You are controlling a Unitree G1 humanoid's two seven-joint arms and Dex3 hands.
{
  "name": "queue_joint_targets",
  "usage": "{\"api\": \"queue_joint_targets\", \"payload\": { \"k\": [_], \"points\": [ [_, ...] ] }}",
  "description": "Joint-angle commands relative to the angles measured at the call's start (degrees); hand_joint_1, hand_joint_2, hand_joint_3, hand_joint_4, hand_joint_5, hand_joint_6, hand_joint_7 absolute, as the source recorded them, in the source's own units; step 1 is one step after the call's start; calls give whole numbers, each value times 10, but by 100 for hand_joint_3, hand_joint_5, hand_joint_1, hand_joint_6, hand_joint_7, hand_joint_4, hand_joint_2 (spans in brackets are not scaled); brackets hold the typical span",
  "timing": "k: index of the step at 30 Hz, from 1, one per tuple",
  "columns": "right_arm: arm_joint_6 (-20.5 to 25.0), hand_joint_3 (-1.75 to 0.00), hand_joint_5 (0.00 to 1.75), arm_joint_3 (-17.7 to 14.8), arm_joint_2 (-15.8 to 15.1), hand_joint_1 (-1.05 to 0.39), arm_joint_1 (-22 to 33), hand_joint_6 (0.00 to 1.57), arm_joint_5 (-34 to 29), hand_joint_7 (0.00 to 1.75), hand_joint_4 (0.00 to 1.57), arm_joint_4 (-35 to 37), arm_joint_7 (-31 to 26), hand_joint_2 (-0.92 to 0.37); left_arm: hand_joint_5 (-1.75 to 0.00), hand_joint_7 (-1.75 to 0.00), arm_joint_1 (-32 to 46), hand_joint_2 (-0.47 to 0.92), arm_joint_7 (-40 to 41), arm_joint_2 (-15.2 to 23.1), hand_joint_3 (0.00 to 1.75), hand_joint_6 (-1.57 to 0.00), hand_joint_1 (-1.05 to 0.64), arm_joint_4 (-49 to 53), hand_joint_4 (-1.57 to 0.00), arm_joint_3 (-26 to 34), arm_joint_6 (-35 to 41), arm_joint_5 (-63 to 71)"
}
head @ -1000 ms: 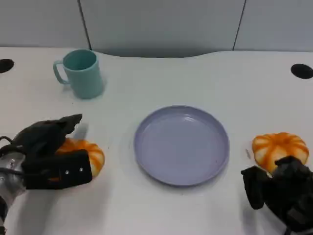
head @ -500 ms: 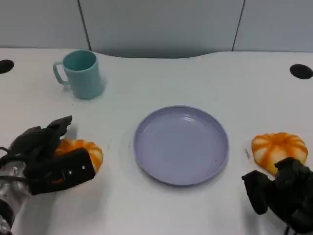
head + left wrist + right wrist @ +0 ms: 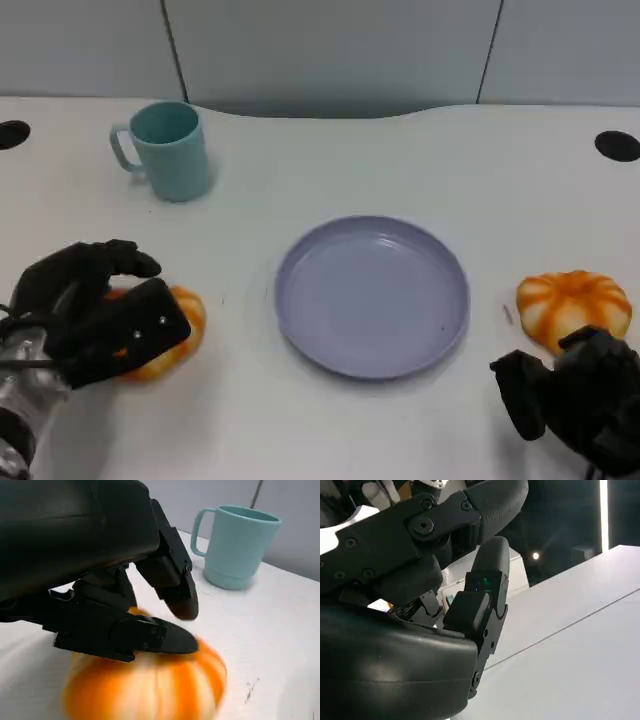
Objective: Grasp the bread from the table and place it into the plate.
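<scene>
At the lower left of the frame, the left robot hand (image 3: 90, 315) is now closing its fingers on the bread (image 3: 172, 335), which lies on the desk (image 3: 330, 165), left of the plate (image 3: 372, 296). The right robot hand (image 3: 570, 400) is curled and holds nothing.

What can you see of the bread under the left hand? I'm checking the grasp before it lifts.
The bread is a round, pumpkin-like bun, orange with paler stripes and a soft, glossy look. It sits on the white table left of the purple plate, apart from it. The left hand covers its top, fingers curled over it and touching it; it is not lifted yet.
</scene>
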Motion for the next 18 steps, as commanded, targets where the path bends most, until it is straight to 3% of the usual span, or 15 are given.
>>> {"api": "queue_joint_targets", "payload": {
  "k": [1, 6, 9, 18],
  "points": [
    [-1, 0, 175, -4, -17, -38, -11, 122, -1, 21, 91, 12, 3, -83, -85, -45, -19, 81, 41, 5, 13, -95, -28, -3, -91, 8, -39, -2],
    [-4, 0, 175, 7, -18, -39, -6, 128, -13, 27, 92, -5, -12, -84, -93, -45, -47, 84, 51, 13, 15, -90, -30, -14, -84, 14, -76, -3],
    [12, 0, 175, 4, -16, -36, -10, 123, -6, 30, 92, -5, -11, -84, -98, -47, -63, 85, 72, 17, 13, -90, -31, -22, -82, 15, -100, 1],
    [4, 0, 175, -12, -11, -35, -27, 120, 4, 26, 91, 23, -1, -83, -96, -44, -75, 86, 111, 19, 4, -93, -29, -22, -86, 2, -126, 23]
  ]
}}
